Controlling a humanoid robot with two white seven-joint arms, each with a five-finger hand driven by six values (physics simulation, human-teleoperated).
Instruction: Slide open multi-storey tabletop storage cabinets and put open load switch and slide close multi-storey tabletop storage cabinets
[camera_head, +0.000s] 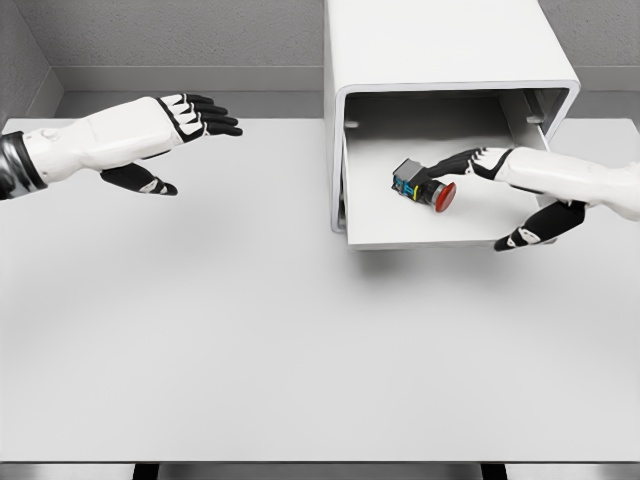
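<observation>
Two hands show, but only the right hand (500, 165) is at work: its arm comes in from the right edge and reaches over the pulled-out drawer (420, 235) of the white cabinet (440, 50) at the back of the counter (250, 330). The switch (423, 185) lies on the drawer floor, about mid-drawer, just left of the right hand's fingers (455, 160). Its long axis runs on a slant, dark body with coloured terminals up and to the left, red button down and to the right, toward the drawer front. The forefingers stretch out leftward and reach the top of the dark body, touching or all but touching it; they are extended rather than wrapped round it, and the thumb (530, 232) hangs apart, low by the drawer's front right corner. I judge the switch set down or just being let go, so the coming move turns on drawing that hand back rightward and clear of the drawer before it is pushed shut.

The left hand (190, 118) hovers well apart over the counter's left side, fingers straight and close together, thumb dropped below, holding nothing. The right hand is far nearer the drawer front.
</observation>
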